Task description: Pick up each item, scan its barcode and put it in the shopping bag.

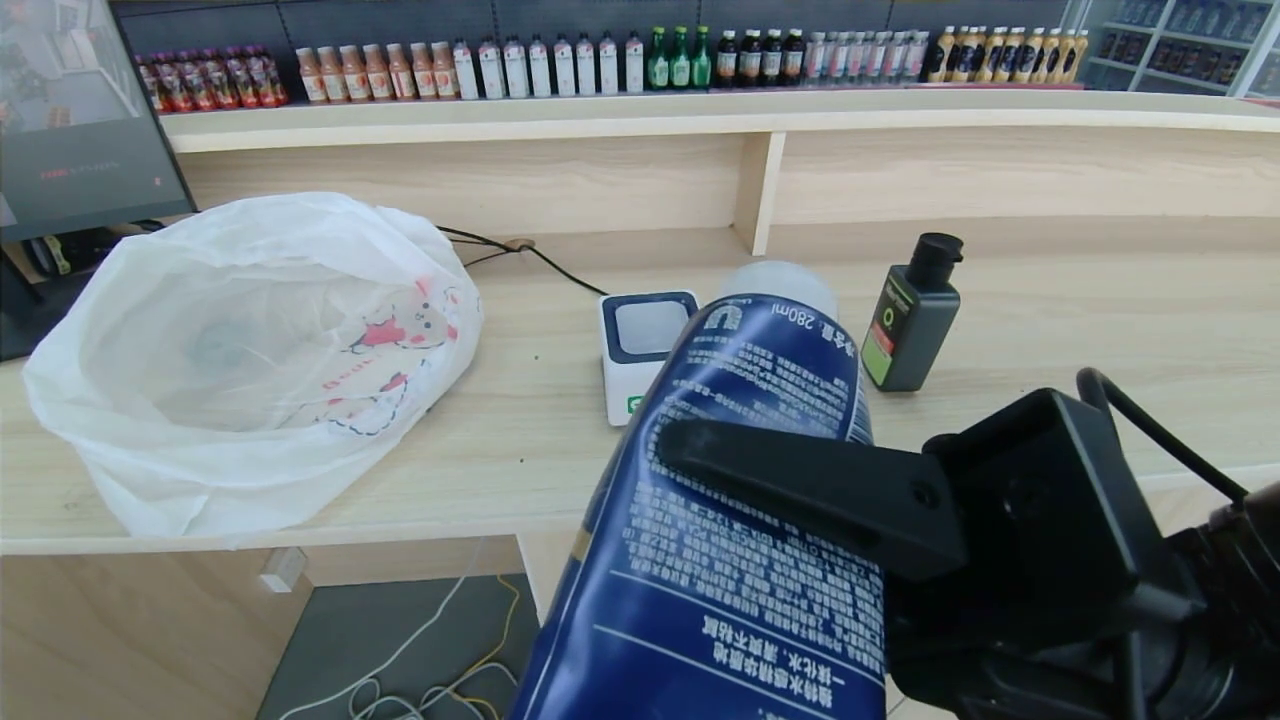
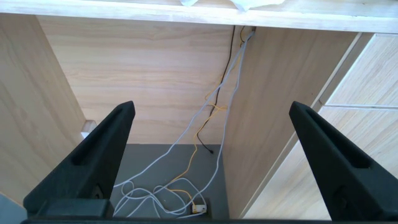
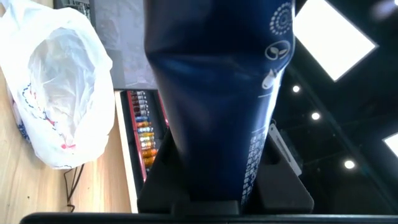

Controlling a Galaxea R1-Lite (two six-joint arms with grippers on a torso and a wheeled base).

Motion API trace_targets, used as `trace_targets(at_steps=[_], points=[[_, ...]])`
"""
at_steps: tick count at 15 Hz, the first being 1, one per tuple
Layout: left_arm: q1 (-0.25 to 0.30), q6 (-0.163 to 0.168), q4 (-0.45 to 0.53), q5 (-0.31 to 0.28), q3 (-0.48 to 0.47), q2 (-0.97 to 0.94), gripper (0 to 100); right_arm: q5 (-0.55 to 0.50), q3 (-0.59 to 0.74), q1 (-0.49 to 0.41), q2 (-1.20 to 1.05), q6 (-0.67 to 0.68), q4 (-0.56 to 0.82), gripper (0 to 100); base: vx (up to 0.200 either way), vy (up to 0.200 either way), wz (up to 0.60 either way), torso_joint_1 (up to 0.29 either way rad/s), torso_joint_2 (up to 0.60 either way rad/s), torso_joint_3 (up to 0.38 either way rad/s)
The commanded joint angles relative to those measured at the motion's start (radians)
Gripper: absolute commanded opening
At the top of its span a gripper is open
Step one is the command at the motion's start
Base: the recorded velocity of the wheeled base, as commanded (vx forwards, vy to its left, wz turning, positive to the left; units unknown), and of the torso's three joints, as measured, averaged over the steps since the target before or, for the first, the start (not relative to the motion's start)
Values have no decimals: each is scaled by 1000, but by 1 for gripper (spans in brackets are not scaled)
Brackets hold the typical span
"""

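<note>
Over the desk's (image 1: 520,440) front edge, the right gripper (image 1: 760,470) clamps the blue can (image 1: 740,620), cap end pointing toward the scanner (image 1: 640,345).

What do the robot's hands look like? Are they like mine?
Not quite! The left gripper is matte black plastic, with two long flat fingers that narrow to wedge-shaped tips. The right gripper is the same black; its flat finger has a small round hole near the base, and behind it sits a boxy black wrist block. A thin black cable loops over that block.
</note>
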Motion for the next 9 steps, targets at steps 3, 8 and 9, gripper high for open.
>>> trace_targets(at_steps=[3, 8, 9], points=[[0, 0, 0, 0, 0, 0, 100, 0, 28, -2, -27, 51, -1, 0, 0, 0, 0, 0, 0, 0], [0, 0, 0, 0, 0, 0, 100, -17, 70, -30, -37, 189, -1, 0, 0, 0, 0, 0, 0, 0], [0, 0, 0, 0, 0, 0, 100, -20, 99, -34, -42, 240, -1, 0, 0, 0, 0, 0, 0, 0]])
